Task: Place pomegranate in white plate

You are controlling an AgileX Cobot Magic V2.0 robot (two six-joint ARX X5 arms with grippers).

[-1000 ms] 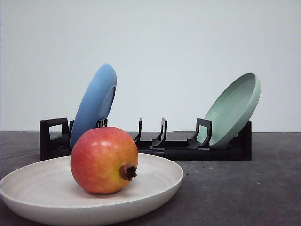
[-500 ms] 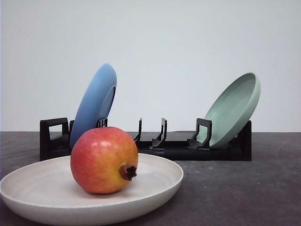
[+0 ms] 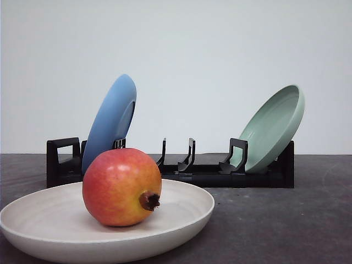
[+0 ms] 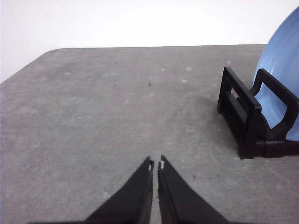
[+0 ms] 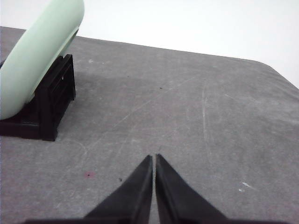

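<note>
The pomegranate, red fading to yellow-orange with a dark crown facing front right, rests inside the white plate at the near left of the table. My left gripper is shut, its black fingers together over bare grey table, to the left of the rack's end. My right gripper is also shut with nothing in it, over bare table to the right of the rack.
A black dish rack stands behind the white plate. A blue plate leans in its left end and a pale green plate in its right end. The grey table spreads to the right.
</note>
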